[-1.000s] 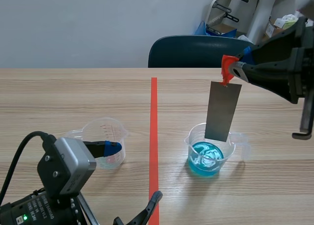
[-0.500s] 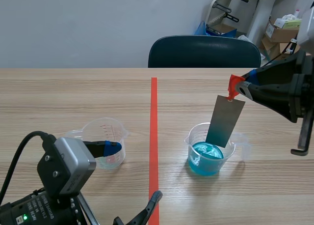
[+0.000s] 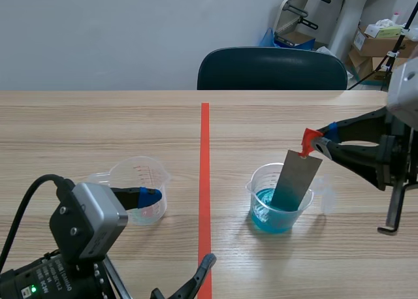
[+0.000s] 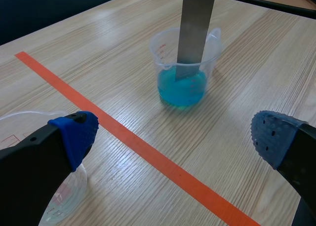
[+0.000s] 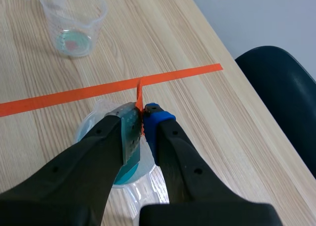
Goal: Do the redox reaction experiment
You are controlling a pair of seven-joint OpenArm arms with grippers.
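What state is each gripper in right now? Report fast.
Left gripper: open, empty.
Right gripper: shut on the metal strip, whose lower end sits in the beaker.

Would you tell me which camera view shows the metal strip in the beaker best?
The left wrist view: the metal strip stands unobstructed, its lower end in the blue liquid. The scene view shows its whole length from farther away. In the right wrist view, the right pincer hides most of it.

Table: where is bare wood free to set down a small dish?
Free: the far tabletop up to the chair, both sides of the tape line. Crowded: the blue-liquid cup, where the right arm holds the metal plate; the empty cup beside the left arm.
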